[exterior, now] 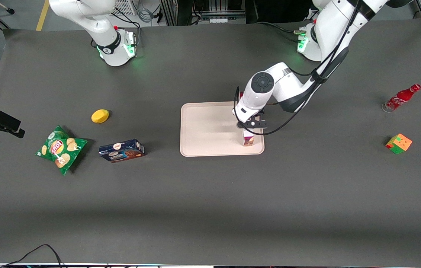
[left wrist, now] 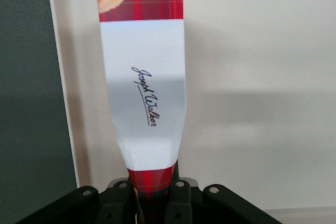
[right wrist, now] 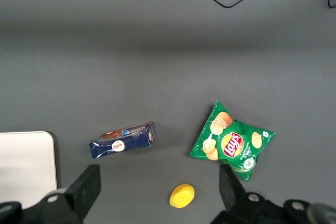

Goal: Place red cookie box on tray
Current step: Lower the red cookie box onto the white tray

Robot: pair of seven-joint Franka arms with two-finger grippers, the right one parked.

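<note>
I see my gripper (exterior: pixel 249 127) clamped on one end of the red cookie box (exterior: pixel 248 139), which hangs below it over the tray (exterior: pixel 210 130) near its rim, so I judge only lowering and letting go remain.

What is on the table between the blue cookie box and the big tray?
Nothing. In the front view, only bare dark table lies between the blue cookie box and the tray. The gripper is over the tray, its fingers shut on the red cookie box.
</note>
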